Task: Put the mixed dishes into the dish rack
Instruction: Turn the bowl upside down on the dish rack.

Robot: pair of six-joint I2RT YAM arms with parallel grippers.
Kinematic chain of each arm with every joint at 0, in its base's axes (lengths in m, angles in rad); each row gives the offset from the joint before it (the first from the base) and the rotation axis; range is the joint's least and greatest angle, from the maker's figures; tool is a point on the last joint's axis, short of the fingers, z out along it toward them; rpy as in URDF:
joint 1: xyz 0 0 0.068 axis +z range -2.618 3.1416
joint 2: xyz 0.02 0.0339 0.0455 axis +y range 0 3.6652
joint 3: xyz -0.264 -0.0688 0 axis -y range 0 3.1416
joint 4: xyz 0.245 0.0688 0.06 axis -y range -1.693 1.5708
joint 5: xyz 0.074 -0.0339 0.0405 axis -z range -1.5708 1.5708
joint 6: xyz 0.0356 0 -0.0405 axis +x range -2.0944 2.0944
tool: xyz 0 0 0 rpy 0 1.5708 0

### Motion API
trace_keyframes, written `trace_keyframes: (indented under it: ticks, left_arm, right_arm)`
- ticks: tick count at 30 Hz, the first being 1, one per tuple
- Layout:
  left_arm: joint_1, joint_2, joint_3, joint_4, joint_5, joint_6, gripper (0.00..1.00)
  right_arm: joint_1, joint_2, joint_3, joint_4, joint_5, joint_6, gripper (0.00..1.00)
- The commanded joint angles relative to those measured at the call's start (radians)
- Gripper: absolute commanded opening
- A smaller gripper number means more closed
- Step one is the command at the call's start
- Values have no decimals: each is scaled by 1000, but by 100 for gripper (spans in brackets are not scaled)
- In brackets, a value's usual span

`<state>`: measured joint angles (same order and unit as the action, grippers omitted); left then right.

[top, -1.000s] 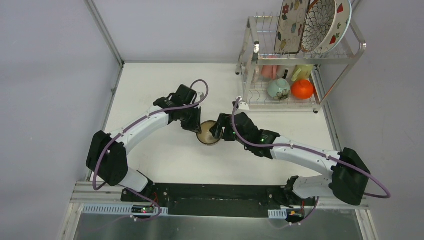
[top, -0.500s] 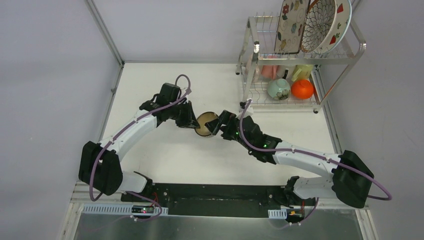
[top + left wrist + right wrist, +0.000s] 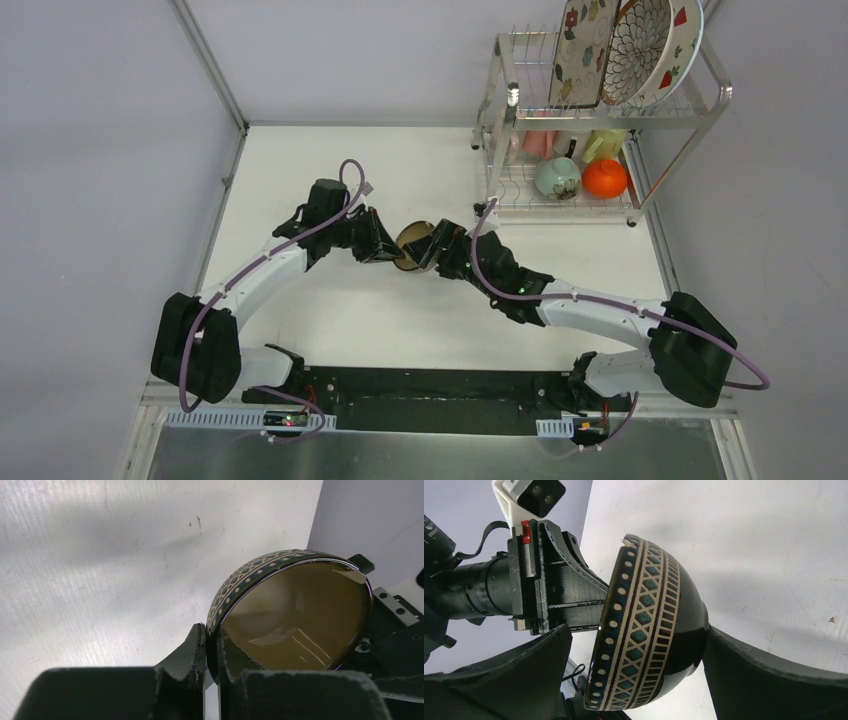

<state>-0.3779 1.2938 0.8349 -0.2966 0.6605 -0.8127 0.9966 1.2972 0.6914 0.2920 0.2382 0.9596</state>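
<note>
Just one brown bowl point(image 3: 413, 245) — three plates point(image 3: 582, 50) on one dish rack point(image 3: 650, 120).

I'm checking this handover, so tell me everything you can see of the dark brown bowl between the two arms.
The dark brown bowl is glossy and ceramic-looking, olive-brown inside and near-black outside. A cream lattice-and-dot band with teal diamonds runs under the rim, which carries a small pale fleck. It is tipped on its side, apparently clear of the white table. The left gripper pinches its rim, one finger inside, one outside. The right gripper straddles it, open; contact is unclear.
</note>
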Motion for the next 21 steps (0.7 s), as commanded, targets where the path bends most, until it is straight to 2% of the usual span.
trace_keyframes:
  ticks: [1,10,13,16,18,21]
  left_arm:
    - [3,-15,-5,167,59,-64,0]
    - [8,-4,-5,174,55,-82,0]
    - [10,-1,-24,208,57,-115,0]
    - [10,6,-36,218,60,-131,0]
    - [10,12,-40,221,62,-134,0]
    - [10,20,-44,222,59,-140,0]
  right_arm:
    - [13,20,35,80,-23,11,96]
    - [19,11,-2,121,9,57,90]
    - [19,-30,-4,45,54,54,99]
    - [19,-61,-33,35,96,44,100]
    - [19,-65,-35,48,96,6,96]
    - [19,-55,-17,47,79,-15,85]
